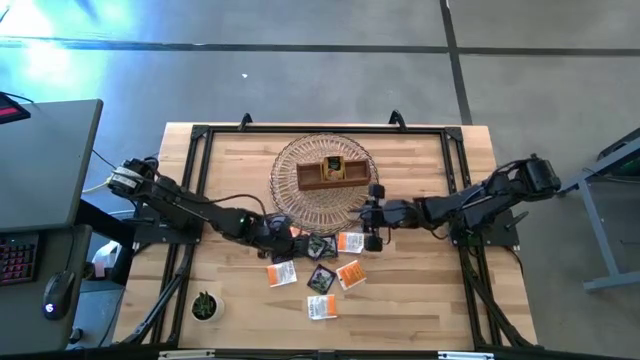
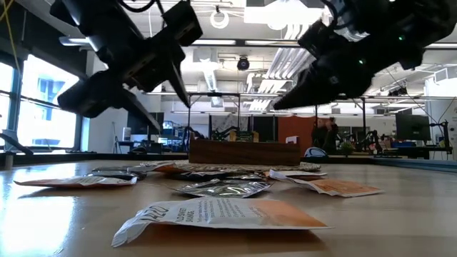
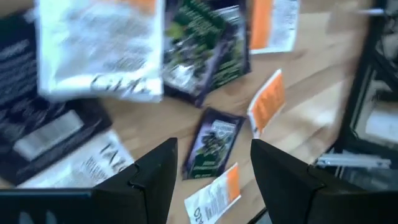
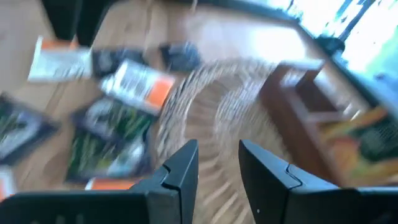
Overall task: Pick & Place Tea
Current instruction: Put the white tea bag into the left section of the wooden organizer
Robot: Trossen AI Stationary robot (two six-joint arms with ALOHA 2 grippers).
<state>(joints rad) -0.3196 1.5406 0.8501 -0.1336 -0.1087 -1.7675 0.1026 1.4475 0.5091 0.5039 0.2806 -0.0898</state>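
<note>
Several flat tea sachets, orange-and-white [image 1: 351,273] and dark [image 1: 321,277], lie loose on the wooden table [image 1: 430,300], just in front of a round wire basket [image 1: 300,160]. In the basket stands a brown wooden box [image 1: 333,172] with a sachet in one compartment [image 4: 367,134]. My left gripper [image 3: 214,180] hovers open above the left of the pile [image 1: 288,240], with a dark sachet [image 3: 214,143] beneath it. My right gripper [image 4: 217,168] hangs open at the basket's near right rim [image 1: 372,215], holding nothing.
A small potted plant [image 1: 205,305] stands at the near left of the table. A black frame [image 1: 200,135] runs along the far and side edges. Bare wood lies at the near right, and a white-and-orange sachet [image 2: 221,214] lies closest to the near edge.
</note>
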